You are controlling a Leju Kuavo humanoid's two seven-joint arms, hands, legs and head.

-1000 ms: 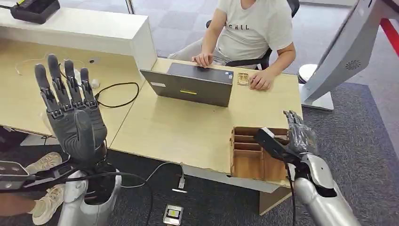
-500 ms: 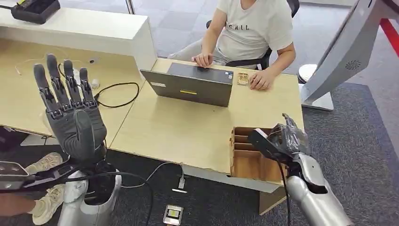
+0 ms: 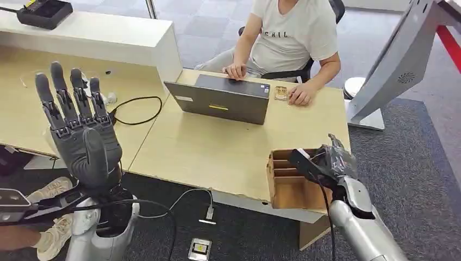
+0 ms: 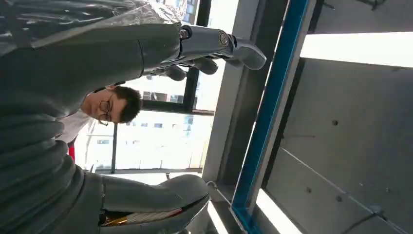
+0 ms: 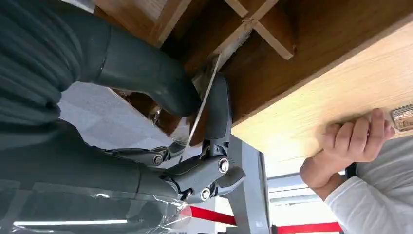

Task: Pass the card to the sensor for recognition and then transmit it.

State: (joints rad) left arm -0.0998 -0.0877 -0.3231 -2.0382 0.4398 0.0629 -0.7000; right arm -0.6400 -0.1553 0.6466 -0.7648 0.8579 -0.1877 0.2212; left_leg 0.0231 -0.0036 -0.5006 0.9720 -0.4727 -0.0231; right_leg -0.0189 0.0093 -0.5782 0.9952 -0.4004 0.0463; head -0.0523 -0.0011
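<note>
We observe the right hand (image 3: pixel 338 161) over the wooden compartment box (image 3: pixel 291 187) at the near right corner of the table (image 3: pixel 217 152). Its thumb and a finger pinch the thin card (image 5: pixel 200 109) edge-on, as the right wrist view shows; the card sits at the box's open top, by the wooden dividers. Compared with one second ago, this hand has curled in and shifted slightly left over the box; since half a second ago it has barely moved. The left hand (image 3: pixel 81 130) stays raised, palm toward the camera, fingers straight and spread, holding nothing. The whole head view has shifted a little, so the camera moved. A person (image 3: pixel 291 32) sits behind the laptop (image 3: pixel 223 98), hands unchanged on the table.
</note>
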